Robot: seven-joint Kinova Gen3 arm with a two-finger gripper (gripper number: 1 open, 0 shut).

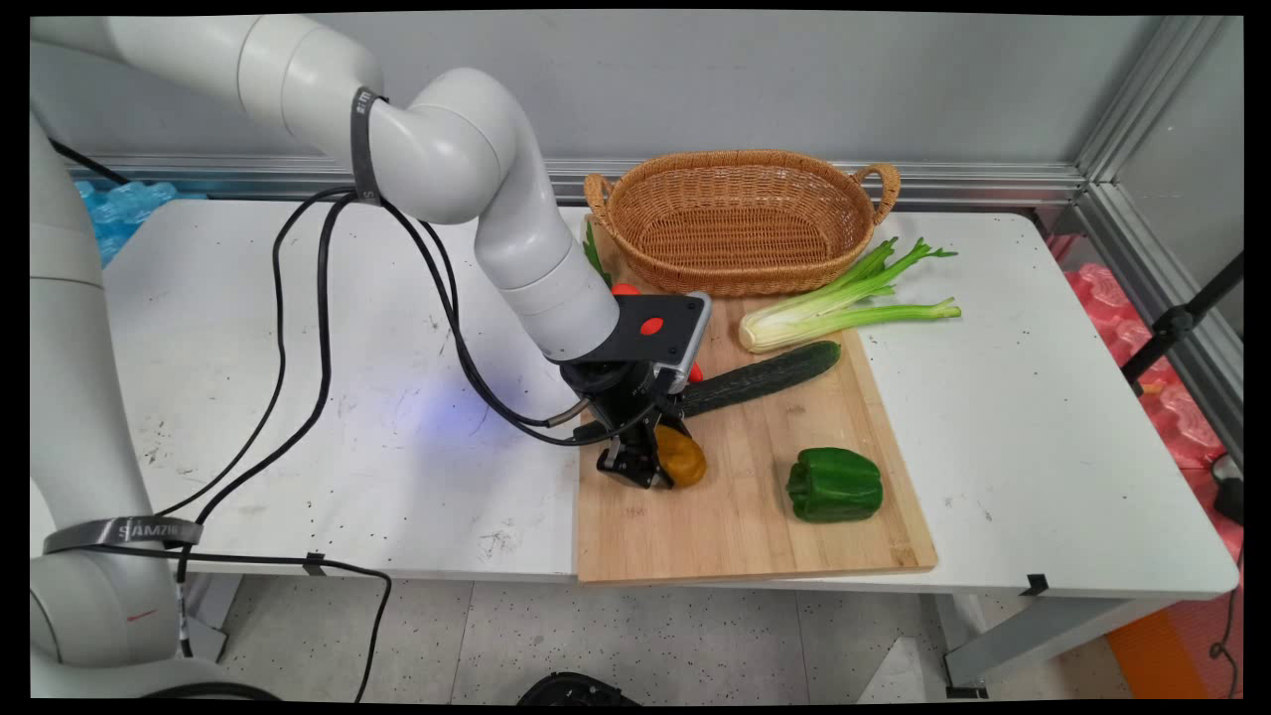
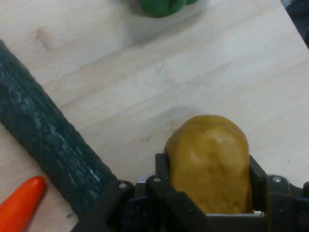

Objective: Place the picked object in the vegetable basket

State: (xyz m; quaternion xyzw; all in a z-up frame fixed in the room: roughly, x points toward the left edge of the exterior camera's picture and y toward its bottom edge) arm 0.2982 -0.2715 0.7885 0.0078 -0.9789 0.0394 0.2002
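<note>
Brownish-yellow rounded potato (image 2: 208, 162) clamped between black two-finger gripper (image 1: 647, 459) over light wooden cutting board (image 1: 740, 526), dark green cucumber (image 1: 765, 375) just beyond.

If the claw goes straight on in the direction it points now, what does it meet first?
The claw is shut on a yellow-brown potato and points down at the wooden cutting board. The board's bare wood would most likely come first; how high the potato hangs above it is unclear. The cucumber lies off to the side.

tabletop (image 1: 1043, 417): white, kinda scuffed
cutting board (image 1: 735, 536): wooden, flat on the tabletop, right under the fingers (image 2: 164, 181)
</note>
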